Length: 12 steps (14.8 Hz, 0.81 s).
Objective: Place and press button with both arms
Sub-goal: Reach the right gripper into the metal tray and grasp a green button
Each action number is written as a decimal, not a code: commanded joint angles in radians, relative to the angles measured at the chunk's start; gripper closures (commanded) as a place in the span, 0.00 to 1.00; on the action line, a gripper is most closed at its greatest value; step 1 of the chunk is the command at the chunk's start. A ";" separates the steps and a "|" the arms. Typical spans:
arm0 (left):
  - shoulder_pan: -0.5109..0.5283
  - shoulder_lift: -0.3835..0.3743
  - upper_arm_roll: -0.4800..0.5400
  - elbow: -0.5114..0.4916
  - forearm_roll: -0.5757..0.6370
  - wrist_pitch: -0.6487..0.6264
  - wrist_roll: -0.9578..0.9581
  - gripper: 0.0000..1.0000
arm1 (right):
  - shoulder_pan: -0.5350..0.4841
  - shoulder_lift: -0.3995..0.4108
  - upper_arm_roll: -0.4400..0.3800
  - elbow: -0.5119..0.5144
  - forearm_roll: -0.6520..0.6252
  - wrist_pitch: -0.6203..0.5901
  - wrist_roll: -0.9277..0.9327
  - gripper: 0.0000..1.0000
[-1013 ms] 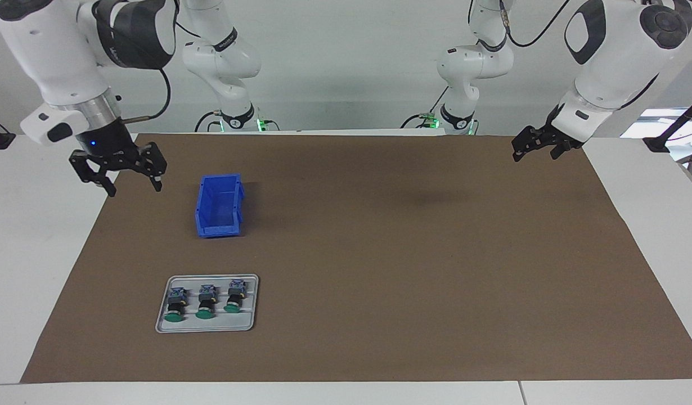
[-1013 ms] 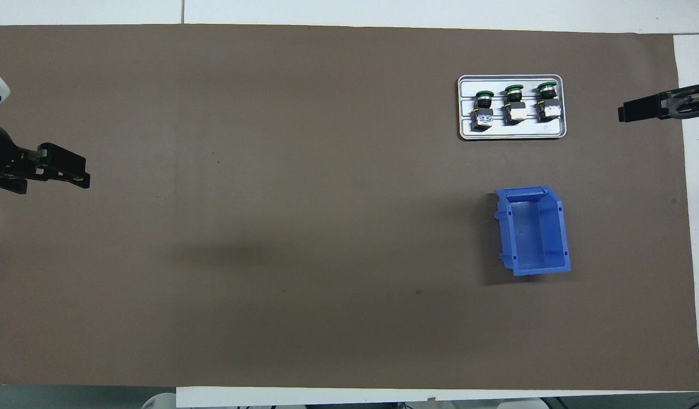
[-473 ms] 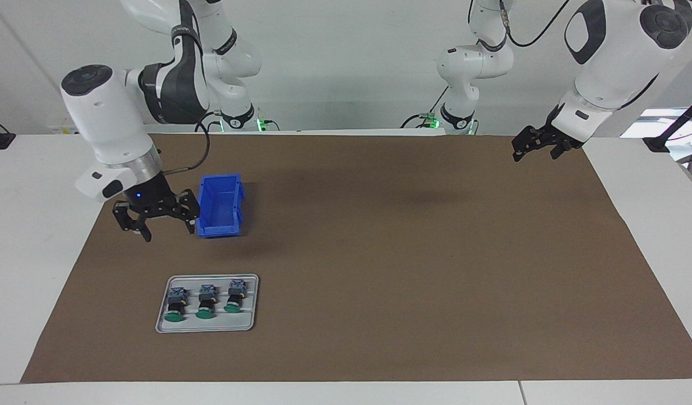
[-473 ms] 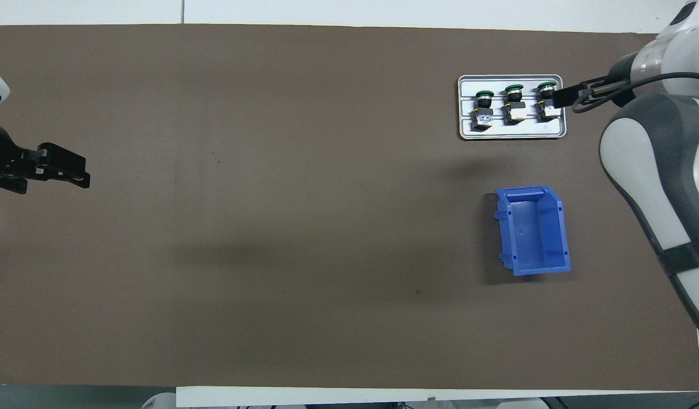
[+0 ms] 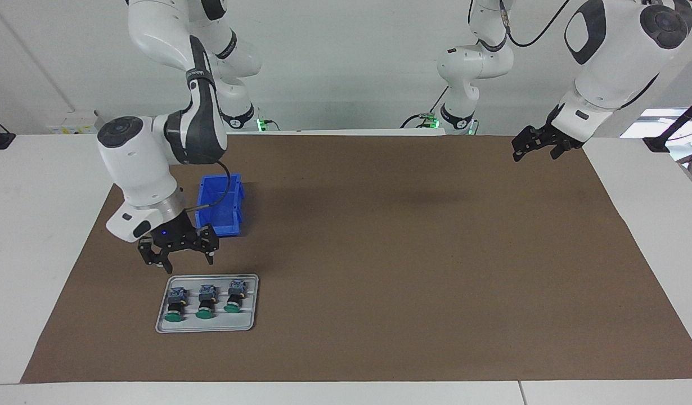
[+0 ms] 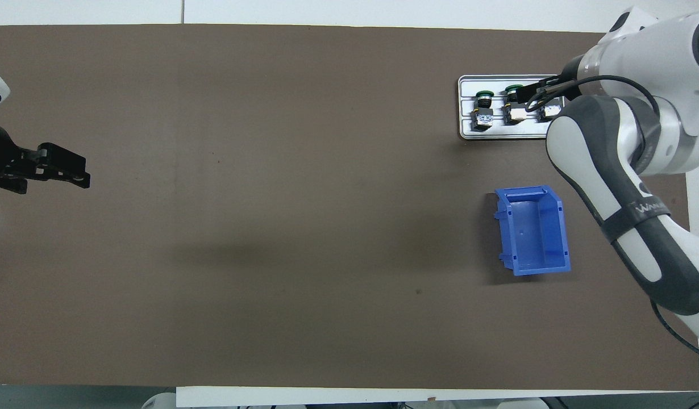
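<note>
Three green-capped buttons lie side by side in a grey tray (image 5: 251,322), farther from the robots than the blue bin. In the facing view they are one (image 5: 174,306), another (image 5: 205,302) and a third (image 5: 234,297). My right gripper (image 5: 182,259) hangs open well above the middle of the tray, touching nothing. In the overhead view the right arm covers the button (image 6: 552,112) nearest the right arm's end of the table; the other two (image 6: 484,109) (image 6: 515,106) show in the tray (image 6: 497,132). My left gripper (image 5: 534,149) waits open over the mat's end, also seen in the overhead view (image 6: 62,172).
A blue plastic bin (image 5: 233,220) stands on the brown mat between the tray and the right arm's base, its end partly hidden by the right wrist; it also shows in the overhead view (image 6: 534,238). White table borders the mat (image 5: 408,270).
My right gripper has swung from beside the mat's edge, past the blue bin, down to well above the tray. The left arm has not moved.
</note>
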 commanded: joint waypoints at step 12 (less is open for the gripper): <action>0.011 -0.010 -0.001 -0.019 -0.009 0.015 0.011 0.00 | 0.040 0.160 0.032 0.024 0.000 0.189 0.091 0.12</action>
